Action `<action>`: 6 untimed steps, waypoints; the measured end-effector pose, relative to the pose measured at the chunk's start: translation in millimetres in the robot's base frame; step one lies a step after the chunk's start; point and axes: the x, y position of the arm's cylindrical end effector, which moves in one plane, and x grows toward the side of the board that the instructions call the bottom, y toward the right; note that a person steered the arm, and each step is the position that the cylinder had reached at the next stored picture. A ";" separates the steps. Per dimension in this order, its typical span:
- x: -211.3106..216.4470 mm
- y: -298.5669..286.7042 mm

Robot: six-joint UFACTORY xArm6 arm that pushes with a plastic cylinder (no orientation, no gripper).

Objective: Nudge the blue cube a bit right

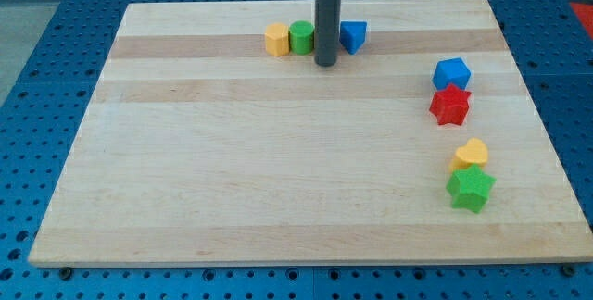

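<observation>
The blue cube (pixel 451 73) sits near the board's right edge, touching the red star (pixel 450 106) just below it. My tip (pixel 326 62) is far to the cube's left, near the view's top centre. It stands between the green cylinder (pixel 301 38) on its left and a blue triangular block (pixel 353 36) on its right, slightly below both. A yellow hexagonal block (pixel 277 39) touches the green cylinder's left side.
A yellow heart-shaped block (pixel 471 155) and a green star (pixel 471 189) sit together at the lower right. The wooden board (pixel 232 170) lies on a blue perforated table (pixel 37 78).
</observation>
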 end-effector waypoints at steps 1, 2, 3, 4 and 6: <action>5.6 -14.3; 5.6 -14.5; 6.5 4.9; 8.3 53.3; 8.4 165.3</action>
